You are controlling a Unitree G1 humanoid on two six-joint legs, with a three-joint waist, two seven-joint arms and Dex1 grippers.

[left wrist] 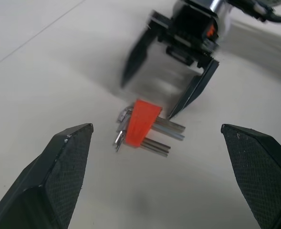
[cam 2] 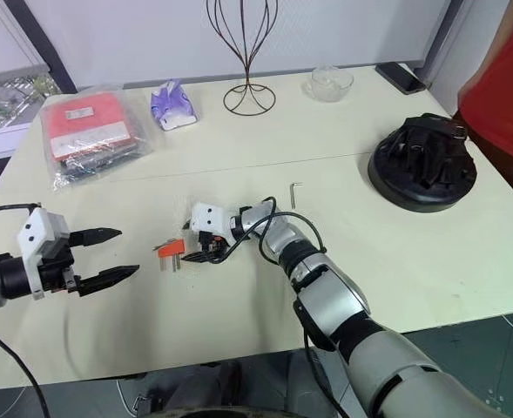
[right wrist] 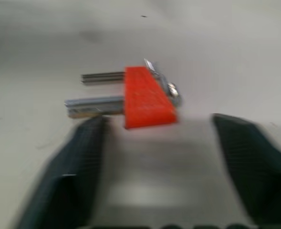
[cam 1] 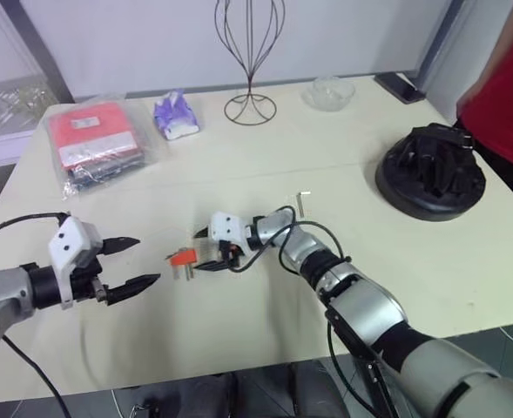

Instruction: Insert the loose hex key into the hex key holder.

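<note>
Currently the right end effector (cam 1: 205, 250), fingers apart, reaches for the hex key holder (cam 1: 182, 257) lying mid-tabletop; the left end effector (cam 1: 131, 263) hovers open nearby. Closing on it comes next, the loose hex key (cam 1: 302, 201) lying farther right.

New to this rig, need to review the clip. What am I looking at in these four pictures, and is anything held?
It is a two-armed humanoid robot at a pale table. The two wide pictures come from its head camera, looking down over both arms. The two close-ups come from cameras on each wrist, looking along that arm's two black fingers.

The left pincer hovers open, empty. The right pincer is open at the orange holder, which lies on the table with its keys sticking out; its fingers have not closed on it. The loose key lies apart, farther back.

Also on the table: a red packet in clear plastic, a purple wrapper, a wire stand, a glass bowl, a black round object.

Nothing is held.
</note>
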